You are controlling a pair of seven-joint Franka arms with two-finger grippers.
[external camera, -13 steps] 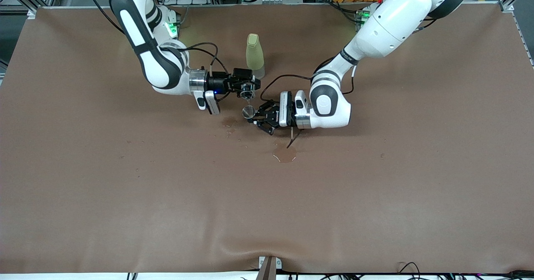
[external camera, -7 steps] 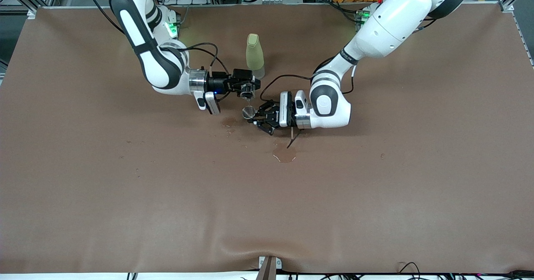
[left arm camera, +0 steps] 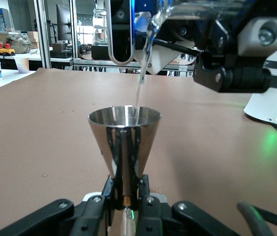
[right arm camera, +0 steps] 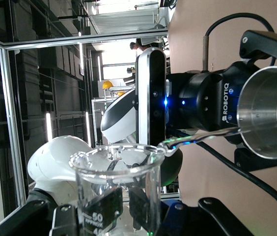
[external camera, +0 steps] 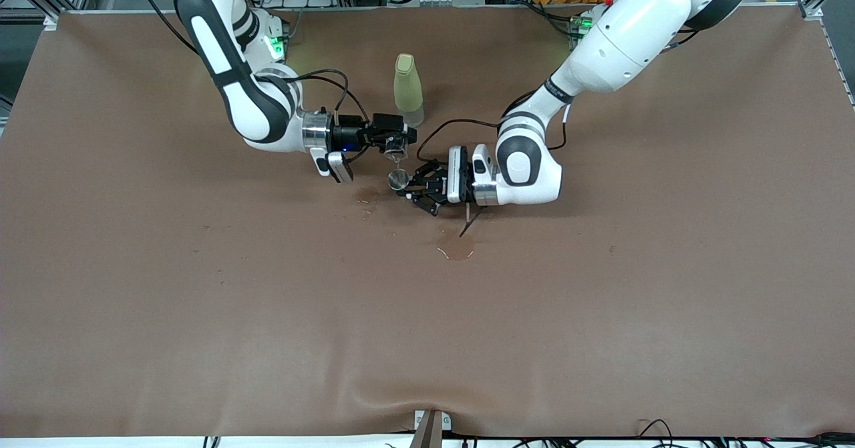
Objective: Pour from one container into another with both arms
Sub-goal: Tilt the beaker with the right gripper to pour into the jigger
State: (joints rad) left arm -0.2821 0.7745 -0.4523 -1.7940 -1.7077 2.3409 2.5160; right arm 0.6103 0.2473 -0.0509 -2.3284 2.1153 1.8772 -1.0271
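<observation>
The right gripper [external camera: 394, 142], clamped on the clear cup [external camera: 396, 145], tips it at 12 o'clock above the metal jigger [external camera: 398, 179]. A thin stream of clear liquid [left arm camera: 139, 83] falls into the jigger, which the left gripper [external camera: 415, 189] grips tight over the table [external camera: 133, 268].

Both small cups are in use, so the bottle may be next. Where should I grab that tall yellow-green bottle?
Probably the bottle by its upper body, just below the cap, where it narrows to fit a finger span. It stands upright, so come in level from the side. The right gripper with the clear cup hangs just beside it; the other flank is free.
</observation>
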